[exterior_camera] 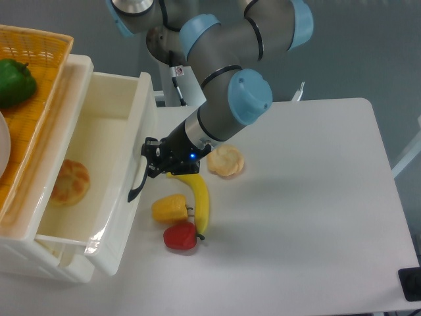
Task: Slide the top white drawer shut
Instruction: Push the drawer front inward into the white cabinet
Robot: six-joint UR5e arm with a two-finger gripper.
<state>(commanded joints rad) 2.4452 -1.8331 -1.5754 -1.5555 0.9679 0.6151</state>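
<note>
The top white drawer [99,141] is pulled far out of the cabinet toward the table. A round bread roll [70,182] lies inside it. Its black curved handle [137,185] sits on the front panel, facing the table. My gripper [148,158] is right at the drawer front, by the upper end of the handle. Its black fingers look closed, with nothing held between them. Whether they touch the panel is hard to tell. The lower drawer is hidden beneath the top one.
An orange basket [49,59] with a green pepper [14,82] sits on the cabinet top. On the table just right of the drawer front lie a banana [199,197], a yellow pepper [170,209], a red pepper [180,237] and a pastry [226,161].
</note>
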